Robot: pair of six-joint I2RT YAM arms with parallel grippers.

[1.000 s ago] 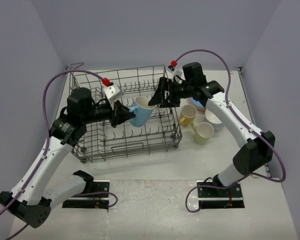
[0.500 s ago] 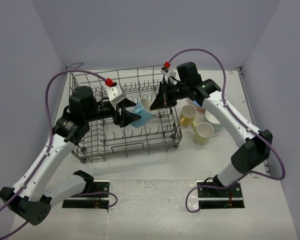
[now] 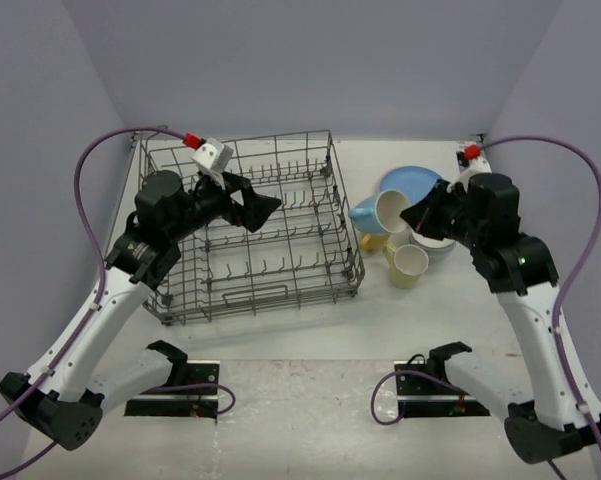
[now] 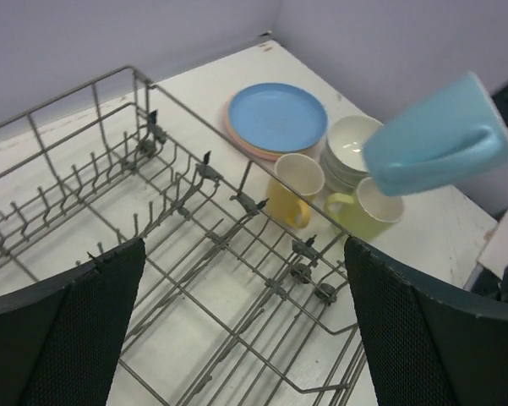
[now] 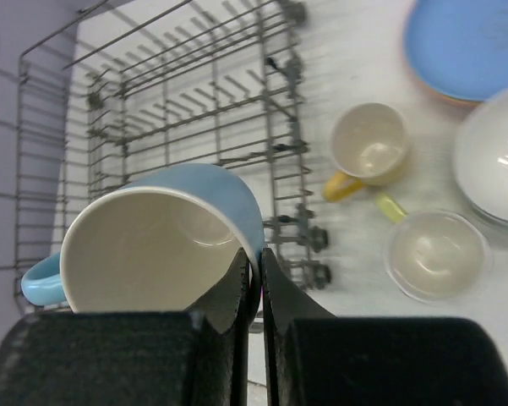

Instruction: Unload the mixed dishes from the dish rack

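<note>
Light-blue mug [image 3: 380,212] hangs tilted from the right fingers [image 5: 228,300], clamped on its rim, above the yellow mugs [image 3: 410,265]. Left fingers [image 4: 76,330] gape empty over the dish rack [image 3: 260,295].

- Dish rack [image 3: 250,230]: grey metal wire, smooth, with a dull sheen.
- Light-blue mug [image 5: 165,245]: smooth and softly glossy outside, cream inside. Plastic or glazed ware, cannot tell which.
- Yellow mugs [image 4: 292,190]: same smooth satin finish.
- Blue plate [image 4: 276,117]: smooth, near matt.
- White bowls [image 4: 351,144]: smooth, slight gloss.
- Left gripper [image 4: 241,254], finger pads [image 4: 76,330]: black, finely dimpled, matt.
- Left arm casing [image 3: 95,325]: white, smooth, looks like plastic.
- Table [image 3: 310,400]: white, matt, scuffed towards the near edge.
</note>
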